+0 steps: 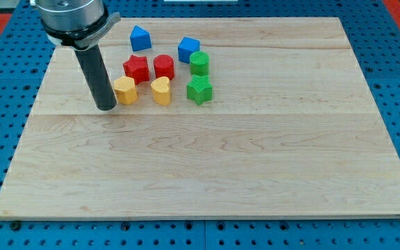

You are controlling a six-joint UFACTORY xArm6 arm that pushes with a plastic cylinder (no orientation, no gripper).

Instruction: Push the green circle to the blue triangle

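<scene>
The green circle stands near the view's top centre, touching the blue cube above it. The blue triangle lies further left, near the board's top edge. My tip rests on the board at the view's left, just left of the yellow hexagon. It is well left of the green circle and below the blue triangle.
A red star and a red circle sit between the blue triangle and the green circle. A yellow heart and a green star lie below them. The wooden board sits on a blue pegboard.
</scene>
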